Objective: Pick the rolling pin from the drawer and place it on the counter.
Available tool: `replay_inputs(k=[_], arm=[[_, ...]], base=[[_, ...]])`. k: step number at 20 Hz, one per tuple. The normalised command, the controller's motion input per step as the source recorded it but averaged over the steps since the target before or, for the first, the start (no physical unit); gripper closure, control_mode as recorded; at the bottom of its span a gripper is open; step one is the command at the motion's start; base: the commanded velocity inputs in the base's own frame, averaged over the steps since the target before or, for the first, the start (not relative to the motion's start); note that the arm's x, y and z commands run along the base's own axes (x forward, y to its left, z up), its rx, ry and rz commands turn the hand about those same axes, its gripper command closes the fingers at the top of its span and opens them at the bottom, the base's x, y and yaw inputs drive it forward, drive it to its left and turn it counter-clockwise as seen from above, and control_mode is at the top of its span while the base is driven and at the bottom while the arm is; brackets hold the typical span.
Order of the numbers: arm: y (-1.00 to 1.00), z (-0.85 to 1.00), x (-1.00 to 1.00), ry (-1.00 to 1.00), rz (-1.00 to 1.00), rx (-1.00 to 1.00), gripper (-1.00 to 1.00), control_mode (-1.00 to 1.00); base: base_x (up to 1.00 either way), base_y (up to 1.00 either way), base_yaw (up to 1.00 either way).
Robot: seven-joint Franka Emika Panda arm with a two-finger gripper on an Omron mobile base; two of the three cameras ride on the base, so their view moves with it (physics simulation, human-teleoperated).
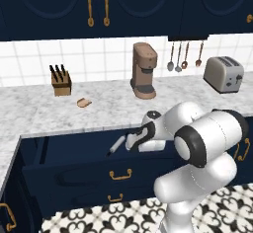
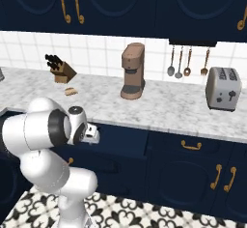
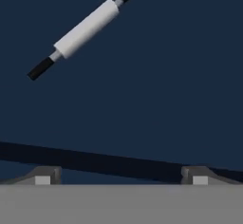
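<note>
Drawer (image 1: 74, 170) pulled open below the counter (image 1: 34, 111). Gripper (image 3: 121, 178) hovers over it, jaws spread wide, holding nothing. Rolling pin (image 3: 84, 29) lies diagonally on the drawer floor, apart from the fingertips (image 3: 43, 178). Farther back: coffee maker (image 1: 144, 71).

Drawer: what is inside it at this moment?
The open drawer holds the rolling pin, lying on its dark floor. The arm covers the drawer's right part in the left base view, so anything there is hidden.
</note>
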Motion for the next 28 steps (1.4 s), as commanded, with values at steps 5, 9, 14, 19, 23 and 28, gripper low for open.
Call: replay_inputs(k=[5, 9, 14, 19, 23, 28], arm=[[0.03, -0.21, -0.22, 0.27, 0.00, 0.00, -1.00, -1.00], [-0.04, -0.28, -0.94, 0.25, 0.00, 0.00, -1.00, -1.00], [-0.11, -0.30, -1.00, 0.21, 0.00, 0.00, -1.00, -1.00], [-0.02, 0.29, -0.87, 0.01, 0.00, 0.03, -1.00, -1.00], [0.05, 0.96, -0.06, -0.04, 0.00, 0.05, -1.00, -1.00], [0.48, 0.50, 0.37, -0.07, 0.00, 0.03, -1.00, -1.00]], base=[[0.00, 0.00, 0.00], [0.00, 0.00, 0.00], [0.00, 0.00, 0.00], [0.00, 0.00, 0.00], [0.00, 0.00, 0.00], [0.00, 0.00, 0.00]])
